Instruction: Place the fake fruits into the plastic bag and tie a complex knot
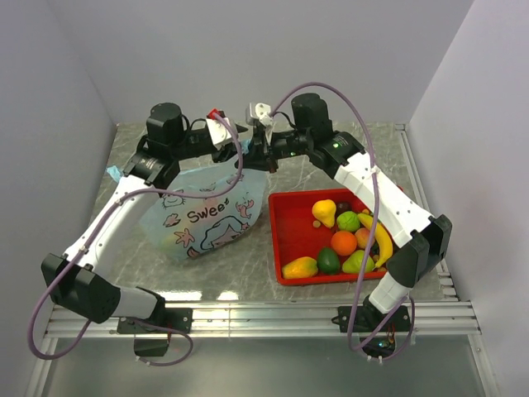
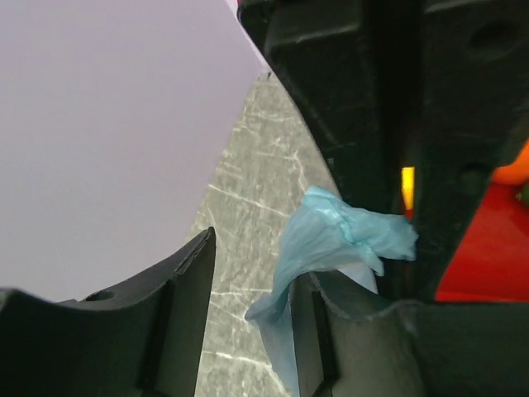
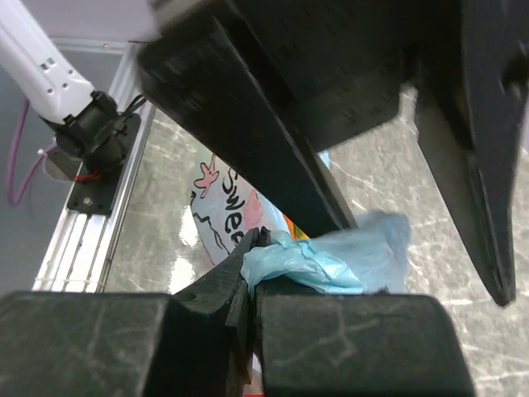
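Note:
The light-blue plastic bag [image 1: 207, 217], printed "Sweet", lies left of centre with some fruit showing faintly through it. My right gripper [image 3: 252, 277] is shut on a bunched blue handle [image 3: 322, 260] above the bag's top [image 1: 263, 157]. My left gripper [image 2: 252, 322] is open, and a blue handle end [image 2: 331, 240] is draped over its right finger [image 2: 339, 331]. It meets the right gripper in the top view [image 1: 245, 153]. Several fake fruits lie in the red tray [image 1: 285, 240]: a pear [image 1: 324, 212], an orange [image 1: 344, 242], a banana [image 1: 378, 238] and a mango [image 1: 300, 268]. Any knot is hidden by the grippers.
The red tray sits right of the bag, under the right arm's forearm [image 1: 380, 194]. A metal rail [image 1: 264, 314] runs along the near edge. Walls close in the back and both sides. A small blue scrap [image 1: 113, 172] shows beside the left arm.

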